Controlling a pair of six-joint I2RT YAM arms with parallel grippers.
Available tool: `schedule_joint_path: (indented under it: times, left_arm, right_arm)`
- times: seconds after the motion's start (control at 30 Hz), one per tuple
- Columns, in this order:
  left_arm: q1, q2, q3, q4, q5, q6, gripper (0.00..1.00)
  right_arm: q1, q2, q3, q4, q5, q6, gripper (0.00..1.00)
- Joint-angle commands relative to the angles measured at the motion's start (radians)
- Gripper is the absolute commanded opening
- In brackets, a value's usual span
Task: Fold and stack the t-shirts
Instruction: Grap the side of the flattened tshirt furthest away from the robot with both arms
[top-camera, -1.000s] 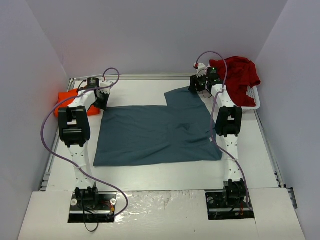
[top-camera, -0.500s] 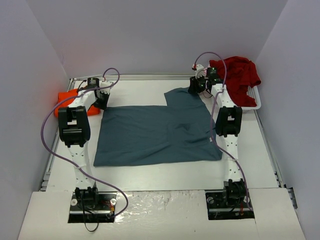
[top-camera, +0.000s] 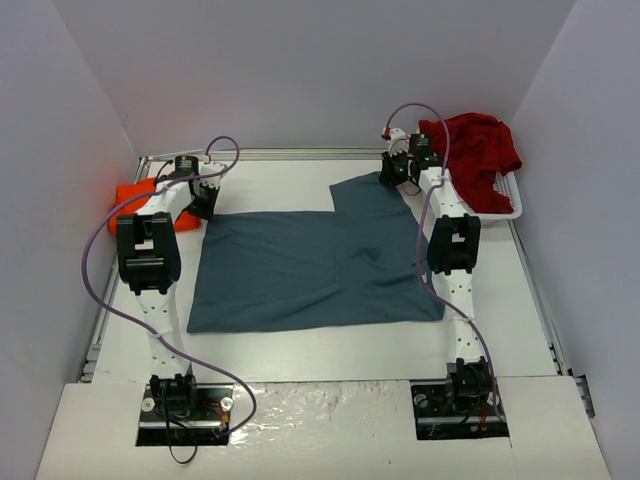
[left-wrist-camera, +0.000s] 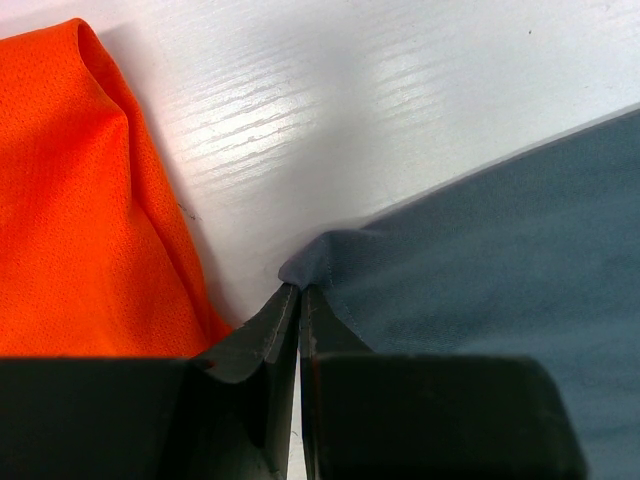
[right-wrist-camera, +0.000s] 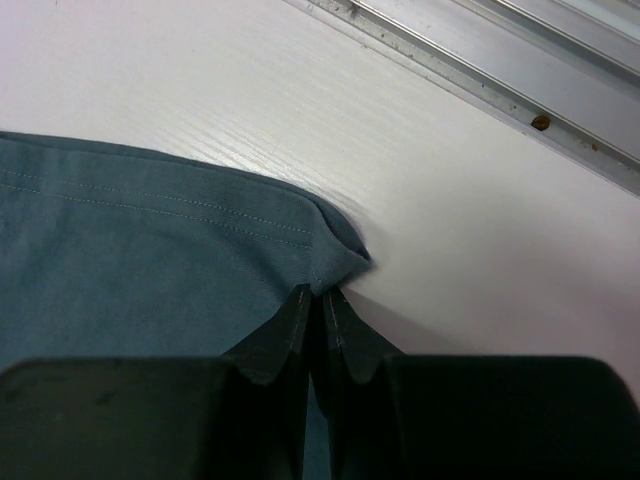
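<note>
- Top external view: the slate blue-grey cloth t-shirt (top-camera: 310, 265) lies spread flat at the centre of the white table (top-camera: 300, 355). The left gripper (top-camera: 205, 207) sits at its far left corner. The right gripper (top-camera: 392, 172) sits at its far right corner (the part jutting toward the far edge). A bright orange cloth t-shirt (top-camera: 132, 195) lies at the table's left edge. A dark red cloth t-shirt (top-camera: 475, 145) is heaped on the white plastic basket (top-camera: 505, 208).
- Left wrist view: the fingers (left-wrist-camera: 250, 345) are clenched on the blue-grey corner, with orange cloth just beside it.
- Right wrist view: the fingers (right-wrist-camera: 270, 345) pinch the stitched corner, closed tight on the cloth.
</note>
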Motion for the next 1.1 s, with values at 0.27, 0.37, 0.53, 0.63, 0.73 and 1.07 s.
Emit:
schedule_joint_path:
  times: [0.27,0.37,0.53,0.63,0.73,1.07]
  left_arm:
    - [-0.001,-0.081,0.006,-0.009,0.005,0.009,0.02]
    - [0.0,-0.085,0.012,-0.005,0.005,0.002,0.02]
    - [-0.001,-0.104,0.019,0.007,-0.004,-0.02,0.02]
    - [-0.003,-0.125,0.02,0.014,-0.009,-0.031,0.02]
    - [-0.003,-0.134,0.025,0.016,-0.01,-0.037,0.02]
    - [-0.005,-0.17,0.002,0.014,-0.018,-0.025,0.02]
  right_arm:
    - [0.022,-0.021,0.002,-0.075,0.043,0.004,0.0]
    - [0.029,-0.044,-0.004,-0.075,0.038,0.002,0.0]
    - [0.035,-0.098,-0.031,-0.074,0.031,-0.002,0.0]
    - [0.036,-0.13,-0.044,-0.074,0.029,-0.004,0.0]
    - [0.036,-0.161,-0.06,-0.074,0.032,-0.007,0.0]
    - [0.035,-0.246,-0.126,-0.074,0.034,-0.025,0.0]
